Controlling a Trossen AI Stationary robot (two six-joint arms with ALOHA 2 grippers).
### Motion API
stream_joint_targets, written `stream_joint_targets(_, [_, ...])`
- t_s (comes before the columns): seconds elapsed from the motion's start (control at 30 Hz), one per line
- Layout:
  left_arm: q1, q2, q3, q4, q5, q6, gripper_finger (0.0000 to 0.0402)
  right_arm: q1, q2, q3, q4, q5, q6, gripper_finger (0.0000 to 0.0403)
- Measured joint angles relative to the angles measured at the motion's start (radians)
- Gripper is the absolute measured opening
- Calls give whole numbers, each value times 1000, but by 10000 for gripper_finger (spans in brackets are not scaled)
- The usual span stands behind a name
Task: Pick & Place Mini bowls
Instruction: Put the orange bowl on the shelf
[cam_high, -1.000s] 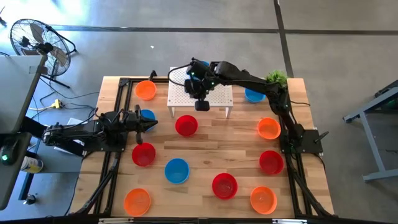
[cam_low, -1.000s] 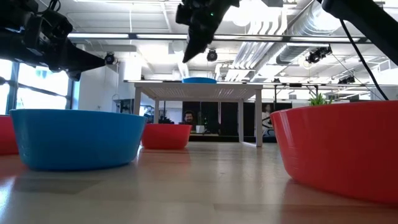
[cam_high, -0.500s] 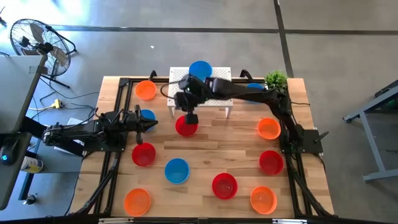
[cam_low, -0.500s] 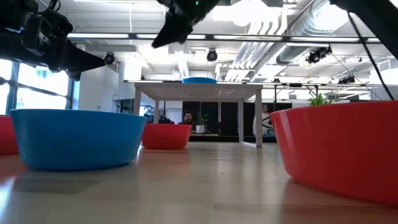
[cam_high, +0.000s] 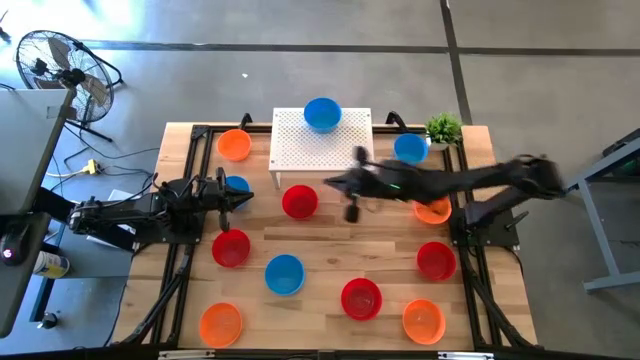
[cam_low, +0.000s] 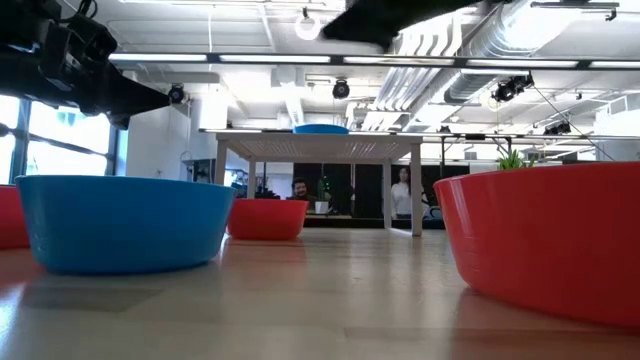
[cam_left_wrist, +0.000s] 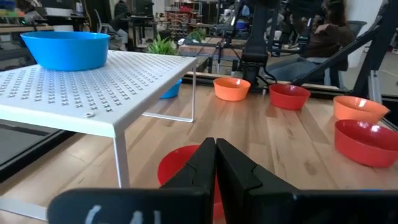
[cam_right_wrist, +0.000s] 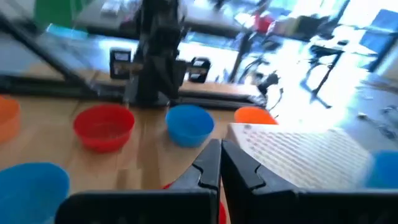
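Swung away from the white perforated stand (cam_high: 321, 150), the right tool (cam_high: 350, 212) now hangs over bare wood between a red bowl (cam_high: 299, 202) and an orange bowl (cam_high: 432, 208), fingers pressed together and carrying nothing. One blue bowl (cam_high: 322, 113), hidden under the arm a second ago, sits in plain sight on the stand's far edge. Other mini bowls, glossy red, blue and orange, lie scattered over the bench (cam_high: 330, 240). At the bench's left side, the left tool (cam_high: 243, 198) waits with fingers pressed together, empty, unmoved.
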Motion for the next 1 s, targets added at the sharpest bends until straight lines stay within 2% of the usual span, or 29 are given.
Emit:
stream_joint_targets(0.23, [0, 6, 0, 4, -1, -7, 10, 128, -373, -356, 120, 199, 69, 0])
stream_joint_targets(0.43, [0, 51, 0, 7, -26, -8, 10, 156, -575, -555, 230, 224, 46, 0])
stream_joint_targets(0.6, [0, 112, 0, 10, -71, -9, 10, 156, -648, -634, 265, 223, -9, 0])
stream_joint_targets(0.77, [0, 158, 4, 9, -99, -34, 10, 156, -666, -664, 279, 222, -43, 0])
stream_joint_targets(1.0, [0, 244, 92, -68, -67, -62, 10, 156, -665, -693, 287, 220, -47, 0])
